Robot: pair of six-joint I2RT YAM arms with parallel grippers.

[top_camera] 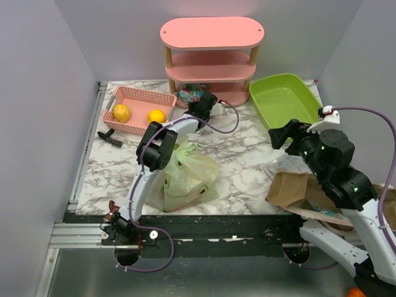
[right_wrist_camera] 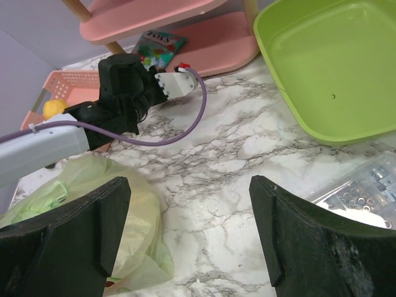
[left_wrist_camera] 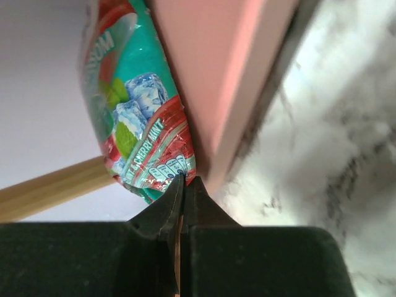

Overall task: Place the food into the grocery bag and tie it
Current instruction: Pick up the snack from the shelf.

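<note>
Your right claw (right_wrist_camera: 189, 241) hangs wide apart and empty, with the grocery bag (right_wrist_camera: 93, 210) slumped on the counter (right_wrist_camera: 247, 154) just below-left of it, ready for loading. Farther off, your left claw (left_wrist_camera: 184, 185) is pinched tight on the bottom seam of the snack packet (left_wrist_camera: 133, 111). The pink shelf (left_wrist_camera: 229, 80) is just to its right, and the grip is probably meant to draw the packet out.

a white marble-patterned table (top_camera: 247, 162) with grey veins fills the middle. plain pale lavender-grey panels close it in: a left wall (top_camera: 37, 93), a far wall (top_camera: 124, 37) and a right wall (top_camera: 365, 55). at the far edge, centred, stands a pink 3-tier shelf (top_camera: 212, 31) with rounded ends and light wooden posts (top_camera: 168, 59). an aluminium rail (top_camera: 80, 167) runs along the table's left edge. a dull grey floor (top_camera: 216, 275) shows nearest. the light is soft and even.
</note>
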